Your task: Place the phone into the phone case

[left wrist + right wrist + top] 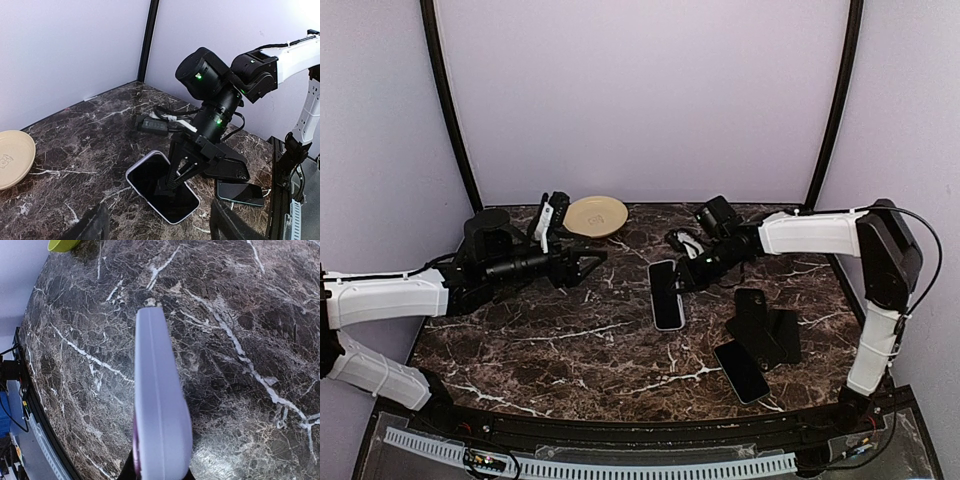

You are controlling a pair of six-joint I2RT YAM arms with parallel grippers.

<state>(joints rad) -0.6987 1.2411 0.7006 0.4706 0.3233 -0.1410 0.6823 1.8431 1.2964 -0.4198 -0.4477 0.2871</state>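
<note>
Right fingers [172,175] clamped on the right long side of the white-rimmed phone case [666,293], which is held above mid-tabletop [540,340] with its dark side up. The wrist view shows only the pale edge. The phone [741,370] lies flat at near right, apart from the case and just beside a black stand [767,325]. Left fingers [95,225] are spread wide and hold nothing, left of the case.

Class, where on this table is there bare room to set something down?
Most room: the near-left marble, bordered by the left arm, the white case and the front edge. Crowded: the right side, where case, black stand and dark phone cluster. Plate at the back.
</note>
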